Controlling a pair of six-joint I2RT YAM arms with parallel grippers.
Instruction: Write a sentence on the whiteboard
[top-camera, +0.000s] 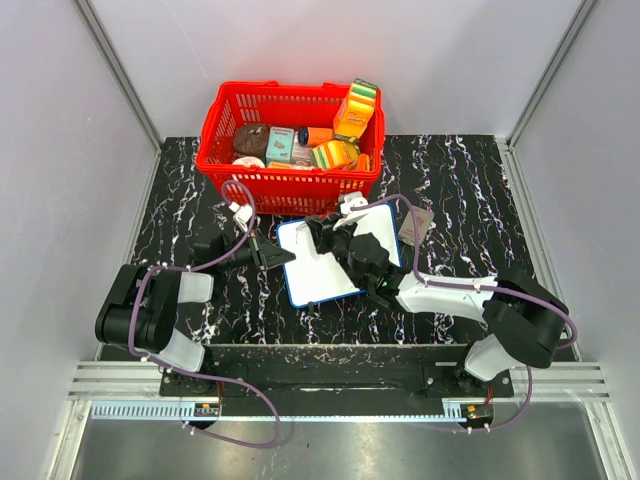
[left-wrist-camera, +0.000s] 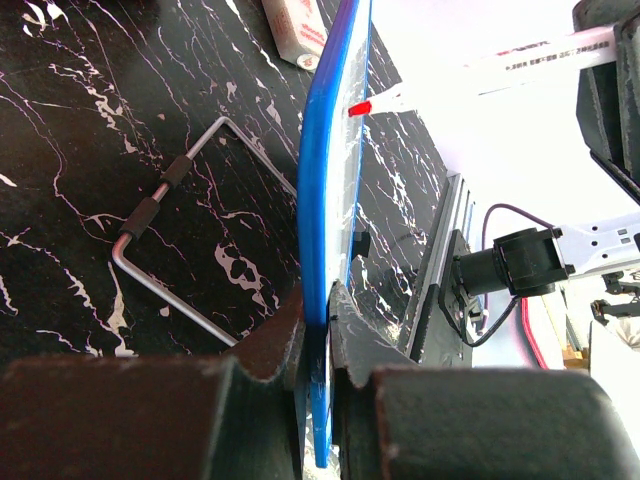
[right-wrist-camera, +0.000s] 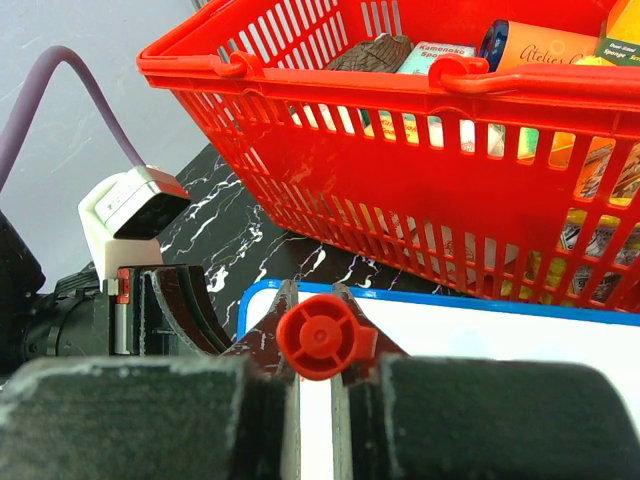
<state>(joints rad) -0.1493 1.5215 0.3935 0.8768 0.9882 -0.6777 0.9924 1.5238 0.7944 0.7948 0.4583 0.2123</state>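
Note:
The whiteboard (top-camera: 325, 270), white with a thin blue frame, is held up at a tilt over the black marble table in front of the basket. My left gripper (top-camera: 283, 257) is shut on its left edge; in the left wrist view the blue frame (left-wrist-camera: 322, 200) runs edge-on between the fingers of that gripper (left-wrist-camera: 318, 300). My right gripper (top-camera: 342, 236) hovers over the board's upper part, shut on a red marker, whose round red end cap (right-wrist-camera: 318, 338) sits between the fingers. The marker's red tip (left-wrist-camera: 360, 107) is at the board's face. The sentence is out of view: no lettering shows on the white surface (right-wrist-camera: 480, 345).
A red plastic basket (top-camera: 290, 180) full of packaged goods stands just behind the board. A bent metal wire stand (left-wrist-camera: 165, 195) lies on the table by the board's back side. A small pale pad (top-camera: 415, 225) lies to the right of the board.

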